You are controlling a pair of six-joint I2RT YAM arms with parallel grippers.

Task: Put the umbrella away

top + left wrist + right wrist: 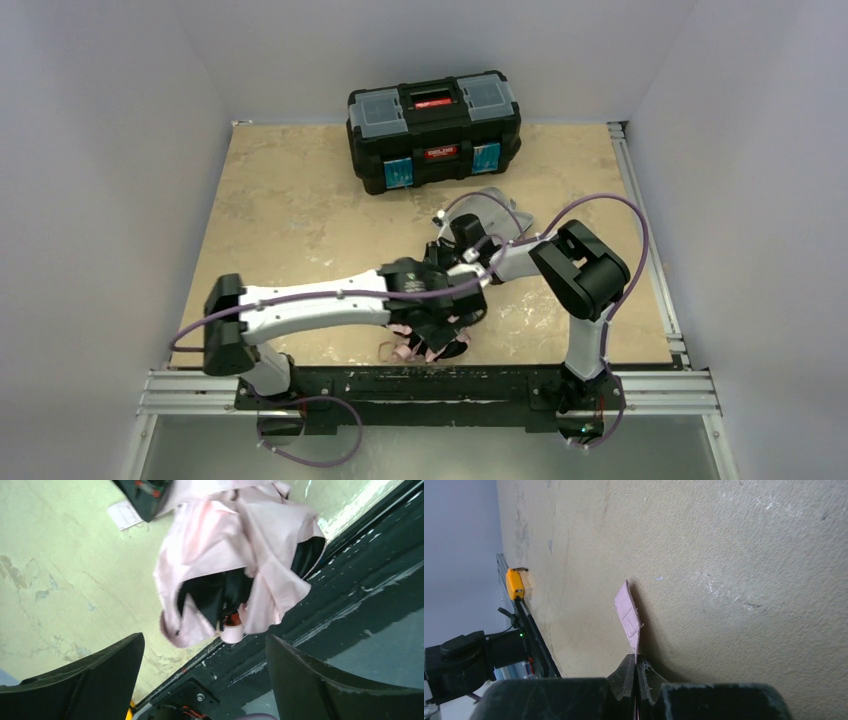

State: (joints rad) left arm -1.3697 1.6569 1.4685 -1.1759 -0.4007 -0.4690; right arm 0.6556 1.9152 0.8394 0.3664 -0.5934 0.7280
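The umbrella point(235, 555) lies as a crumpled heap of pale pink fabric with black folds near the table's front edge, its pink bits point(430, 345) peeking out under the left arm. My left gripper point(205, 639) hovers just above it, open, and nothing is between its black fingers point(100, 675). My right gripper point(636, 661) is shut on the umbrella's pink strap; the strap's stitched tab point(628, 615) sticks out past the fingertips, over bare tabletop. In the top view the right gripper sits behind the left wrist, largely hidden.
A black toolbox point(433, 128) with a red handle stands shut at the back of the table. A small grey case point(492, 207) lies just in front of it, beside the right arm. The black front rail point(350, 580) runs right beside the umbrella.
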